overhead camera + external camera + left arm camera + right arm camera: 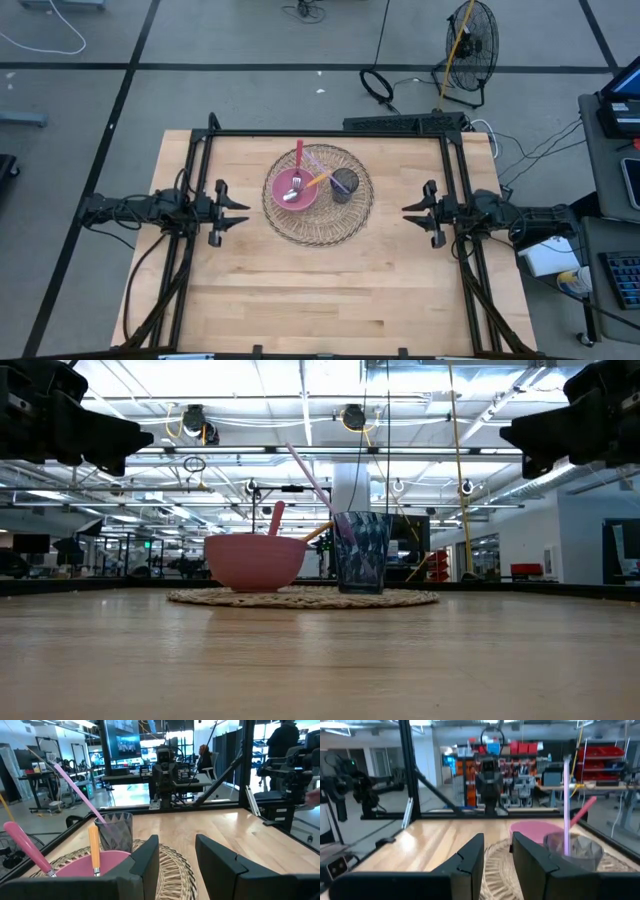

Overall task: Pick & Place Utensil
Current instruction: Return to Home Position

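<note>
Resting in the pink bowl (292, 190) is the yellow spoon (318, 180). Its handle pokes out over the rim toward the blue cup (343, 185). A pink-handled tool (298, 158) is in the bowl too, and its handle points to the top of the high view. The cup stands upright just beside the bowl, on the bowl's right side in the high view. A pink straw (312, 482) leans in the cup, and in the low view its top end tips to the upper left. Bowl and cup both sit on the round woven placemat (318, 232). It lies near the middle of the high view, a little above the centre, on the wooden table (300, 300).

The left gripper (243, 213) is at the left middle of the high view, well apart from the placemat, and it points toward it. Its jaws are open with a clear gap and they hold nothing. The right gripper (408, 214) is at the right middle of the high view, also well apart from the placemat, facing the left one. Its jaws are parted too, and they are empty as well. In the low view dark arm parts show up high in both upper corners, off the table.

A black frame (250, 133) runs along the table edges. A round fan (470, 40) stands on the floor at the upper right of the high view.
</note>
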You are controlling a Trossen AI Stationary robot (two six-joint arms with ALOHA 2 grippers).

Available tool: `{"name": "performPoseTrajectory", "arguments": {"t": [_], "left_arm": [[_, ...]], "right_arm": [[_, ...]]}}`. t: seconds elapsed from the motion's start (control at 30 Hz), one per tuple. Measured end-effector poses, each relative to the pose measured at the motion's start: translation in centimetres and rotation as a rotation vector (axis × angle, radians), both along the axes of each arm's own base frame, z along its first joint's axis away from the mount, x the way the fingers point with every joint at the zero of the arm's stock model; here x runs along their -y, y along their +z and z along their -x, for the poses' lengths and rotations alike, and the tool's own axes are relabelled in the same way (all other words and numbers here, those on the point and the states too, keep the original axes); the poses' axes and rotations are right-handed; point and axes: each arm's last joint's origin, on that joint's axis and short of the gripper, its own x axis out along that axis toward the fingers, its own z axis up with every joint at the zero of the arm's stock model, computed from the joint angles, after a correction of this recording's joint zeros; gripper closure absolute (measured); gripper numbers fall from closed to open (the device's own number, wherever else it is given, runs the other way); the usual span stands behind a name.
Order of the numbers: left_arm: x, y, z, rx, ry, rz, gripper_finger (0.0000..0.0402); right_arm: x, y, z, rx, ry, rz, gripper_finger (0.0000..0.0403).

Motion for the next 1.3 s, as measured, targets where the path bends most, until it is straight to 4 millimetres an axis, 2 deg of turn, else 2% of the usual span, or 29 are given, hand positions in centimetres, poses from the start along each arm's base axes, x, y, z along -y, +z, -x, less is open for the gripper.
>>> {"name": "performPoseTrajectory", "arguments": {"t": [1.3], "left_arm": [[0.00, 0.05, 0.01, 0.005, -0.001, 0.000, 0.0270]], "right_arm": [[0.01, 0.15, 0.01, 0.016, -0.004, 0.000, 0.0314]]}}
